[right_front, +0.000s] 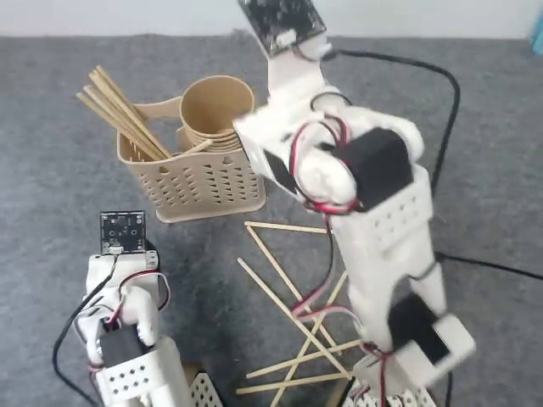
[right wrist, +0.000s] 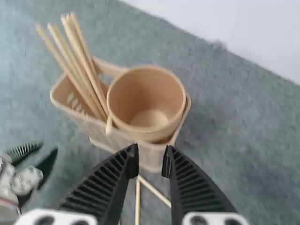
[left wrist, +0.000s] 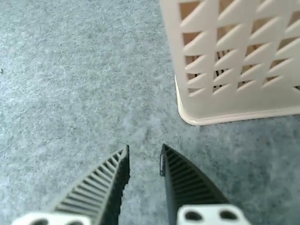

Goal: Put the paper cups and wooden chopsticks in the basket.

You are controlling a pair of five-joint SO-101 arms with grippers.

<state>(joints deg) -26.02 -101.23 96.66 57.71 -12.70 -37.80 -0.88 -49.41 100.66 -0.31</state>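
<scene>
A grey carpet (right_front: pixel 51 195) covers the table, and a black cable (right_front: pixel 445 102) trails behind the right arm, whose body hides one end of the basket (right_front: pixel 204 191) from above. The right gripper (right wrist: pixel 150 152) hangs over it, fingers slightly parted and empty. Stacked paper cups (right wrist: pixel 145 101) and a bundle of wooden chopsticks (right wrist: pixel 75 56) stand inside the basket, just ahead of its tips. Loose chopsticks (right_front: pixel 288 292) lie scattered beneath that arm. The left gripper (left wrist: pixel 144 154), also narrowly parted and empty, sits low over the carpet with the basket's corner near, ahead and to one side

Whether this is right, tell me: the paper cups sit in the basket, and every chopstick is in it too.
Not every chopstick. The paper cups sit in the basket with some chopsticks, but the high view shows loose chopsticks lying on the carpet outside it.
</scene>
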